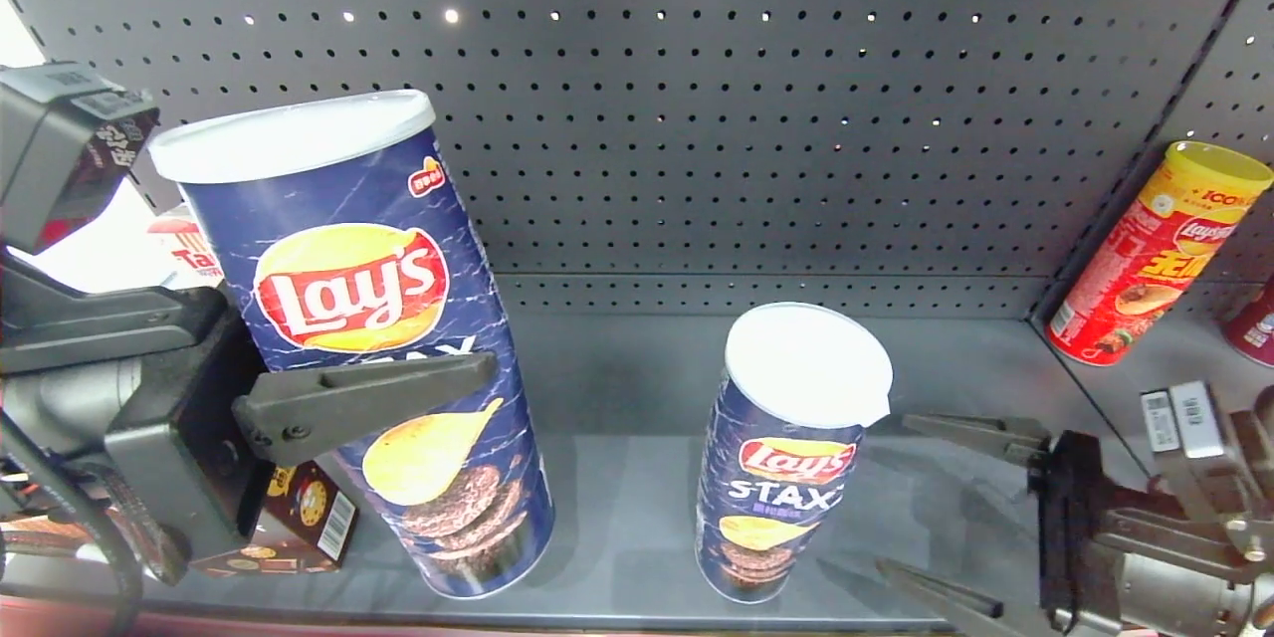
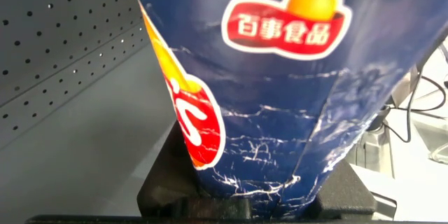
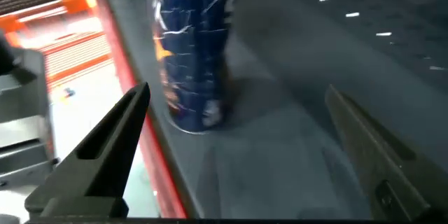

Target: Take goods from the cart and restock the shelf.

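Note:
A tall blue chips can (image 1: 368, 318) with a white lid leans slightly at the shelf's left, and my left gripper (image 1: 428, 388) is shut on its middle. Its base is low over the grey shelf board (image 1: 617, 518); I cannot tell whether it touches. Seen from the left wrist, the can (image 2: 280, 77) rises straight out of the jaws. A second, identical can (image 1: 786, 458) stands upright on the shelf to the right. Beside it, my right gripper (image 1: 896, 496) is open and holds nothing. From the right wrist, that can (image 3: 189, 49) stands beyond the spread fingers (image 3: 105, 161).
A grey pegboard (image 1: 697, 119) backs the shelf. A red and yellow can (image 1: 1155, 254) and a dark red one (image 1: 1254, 323) stand in the bay to the right. A brown box (image 1: 299, 518) lies at the front left. The shelf's front lip (image 3: 140, 112) is red.

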Tool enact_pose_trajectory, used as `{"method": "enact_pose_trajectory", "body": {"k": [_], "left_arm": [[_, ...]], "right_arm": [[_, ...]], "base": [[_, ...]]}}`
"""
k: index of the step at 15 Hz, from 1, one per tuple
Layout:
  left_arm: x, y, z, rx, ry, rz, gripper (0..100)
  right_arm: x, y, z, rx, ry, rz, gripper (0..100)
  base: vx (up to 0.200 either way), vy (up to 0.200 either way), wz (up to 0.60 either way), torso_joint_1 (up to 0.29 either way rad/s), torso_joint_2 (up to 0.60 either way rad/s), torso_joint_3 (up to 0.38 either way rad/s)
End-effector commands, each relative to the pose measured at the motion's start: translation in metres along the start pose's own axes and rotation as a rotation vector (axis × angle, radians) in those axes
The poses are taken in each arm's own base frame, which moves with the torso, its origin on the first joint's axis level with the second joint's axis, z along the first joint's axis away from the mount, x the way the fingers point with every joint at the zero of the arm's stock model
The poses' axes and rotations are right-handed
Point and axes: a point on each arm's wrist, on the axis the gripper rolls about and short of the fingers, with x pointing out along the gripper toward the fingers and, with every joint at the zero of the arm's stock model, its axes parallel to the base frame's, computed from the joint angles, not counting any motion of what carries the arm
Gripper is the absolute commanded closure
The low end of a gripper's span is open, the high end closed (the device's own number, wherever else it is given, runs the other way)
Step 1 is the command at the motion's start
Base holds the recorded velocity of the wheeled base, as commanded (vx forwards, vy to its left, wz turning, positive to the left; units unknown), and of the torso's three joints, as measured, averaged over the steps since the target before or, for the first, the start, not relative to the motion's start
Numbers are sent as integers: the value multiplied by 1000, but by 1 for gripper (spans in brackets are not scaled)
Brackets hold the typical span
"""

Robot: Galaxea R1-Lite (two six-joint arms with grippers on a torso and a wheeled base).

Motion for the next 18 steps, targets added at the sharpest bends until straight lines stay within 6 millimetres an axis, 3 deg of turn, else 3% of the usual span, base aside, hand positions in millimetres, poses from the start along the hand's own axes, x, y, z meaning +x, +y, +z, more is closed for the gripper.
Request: {"method": "enact_pose_trajectory", "body": {"k": [1, 6, 8, 10, 12, 14, 15, 18], "left_arm": [[0, 0, 3, 8, -8, -1, 100], [-1, -1, 1, 6, -6, -1, 100], [-3, -4, 5, 20, -20, 2, 100], [-4, -5, 7, 26, -24, 2, 100], [-6, -7, 4, 25, -22, 0, 100], [-6, -7, 6, 29, -26, 2, 100], [-6, -8, 6, 29, -26, 2, 100], [-7, -8, 5, 28, -25, 0, 100]], "right_arm": [[-37, 7, 15, -54, -71, -132, 0], [-103, 44, 16, -45, -54, -440, 0], [-143, 72, -1, 26, -53, -592, 0], [-177, 100, -31, 74, -60, -723, 0], [-184, 107, -48, 125, 27, -805, 0], [-181, 106, -53, 130, 15, -780, 0], [-176, 106, -65, 130, 42, -769, 0], [-175, 106, -64, 151, -11, -699, 0]], "base": [[0, 0, 0, 0, 0, 0], [0, 0, 0, 0, 0, 0], [0, 0, 0, 0, 0, 0], [0, 0, 0, 0, 0, 0], [0, 0, 0, 0, 0, 0], [0, 0, 0, 0, 0, 0], [0, 0, 0, 0, 0, 0], [0, 0, 0, 0, 0, 0]]}}
